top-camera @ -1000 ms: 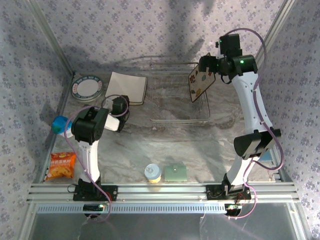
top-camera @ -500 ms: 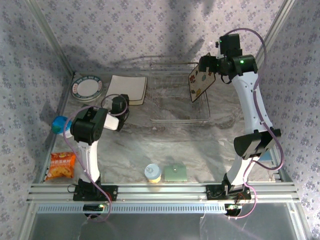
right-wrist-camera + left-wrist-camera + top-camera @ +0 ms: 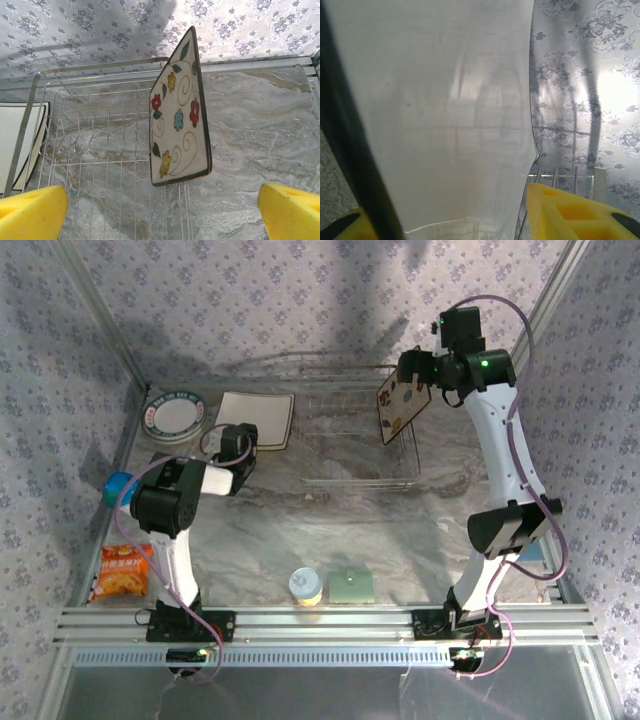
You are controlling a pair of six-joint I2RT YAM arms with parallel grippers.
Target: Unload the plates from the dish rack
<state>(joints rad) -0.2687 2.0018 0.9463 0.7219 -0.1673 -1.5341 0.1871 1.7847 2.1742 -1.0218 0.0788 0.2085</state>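
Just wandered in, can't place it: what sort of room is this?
Likely a robot test booth mimicking a kitchen counter: a wire dish rack holding a flowered plate, patterned walls, and two arms bolted to an aluminium rail.

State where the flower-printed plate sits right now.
In the top view, the flower-printed plate stands on edge at the right end of the dish rack, toward the table's far right side.

Cream plate [image 3: 440, 110] cropped, blurry up close

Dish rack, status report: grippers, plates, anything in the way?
Left gripper open at cream plate, outside dish rack. Right gripper open, facing flowered plate upright in it. No obstruction seen.
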